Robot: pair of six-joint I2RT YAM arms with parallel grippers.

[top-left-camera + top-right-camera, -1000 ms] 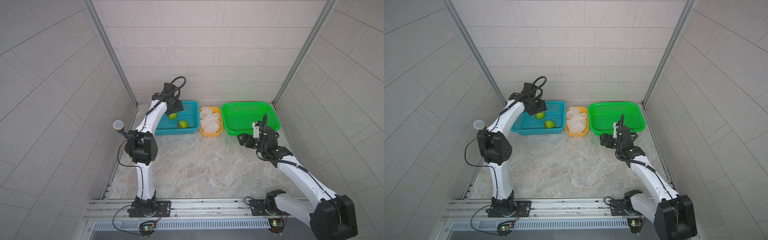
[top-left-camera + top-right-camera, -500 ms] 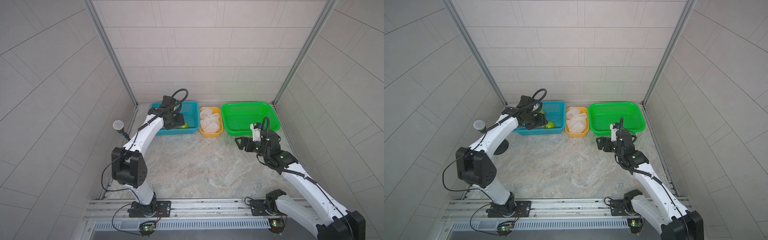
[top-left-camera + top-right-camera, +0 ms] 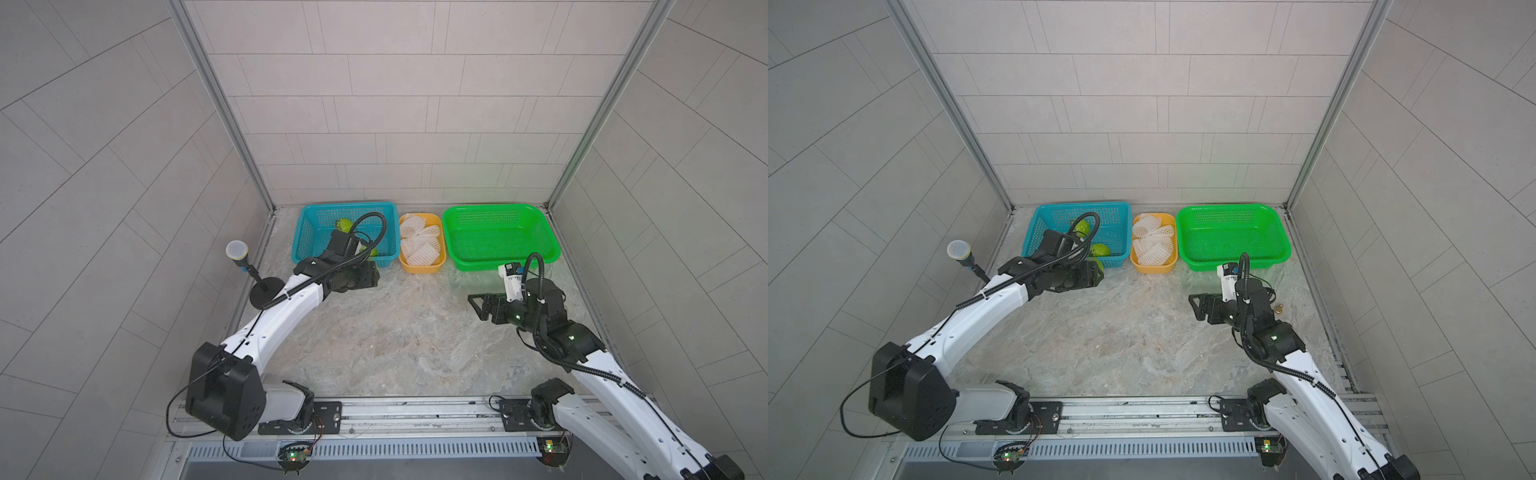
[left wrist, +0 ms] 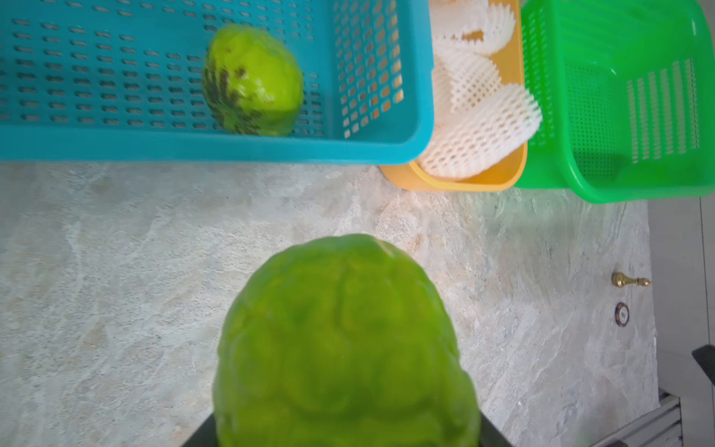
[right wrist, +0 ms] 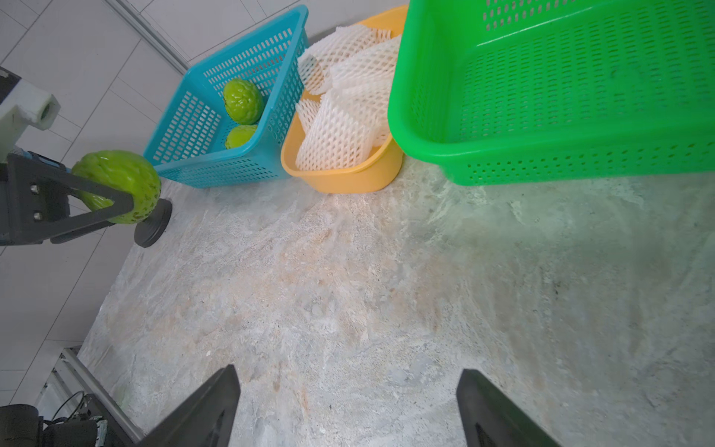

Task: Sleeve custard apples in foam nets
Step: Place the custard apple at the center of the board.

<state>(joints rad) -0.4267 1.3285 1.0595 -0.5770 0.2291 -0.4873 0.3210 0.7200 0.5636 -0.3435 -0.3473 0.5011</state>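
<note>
The left gripper [image 3: 1095, 274] is drawing back from the blue basket [image 3: 345, 206], clamped on one custard apple [image 4: 340, 348] — now hanging over the table [image 3: 395, 332]. The right gripper [image 5: 348, 372] is waiting, jaws apart, empty — the foam nets [image 3: 419, 245] come next, I think.

I have three containers lined up along the back wall in both top views: a blue basket [image 3: 305, 237], a small orange tub [image 3: 422, 270] just beside it in the middle, and a green basket [image 3: 498, 239] on the tub's other side. A round-headed microphone stand [image 3: 237, 250] rises from a black disc base [image 3: 262, 293] near the blue basket's outer corner. I can make out a small brass piece [image 4: 630, 280] lying on the marbled tabletop [image 3: 395, 332], apart from the green basket.
</note>
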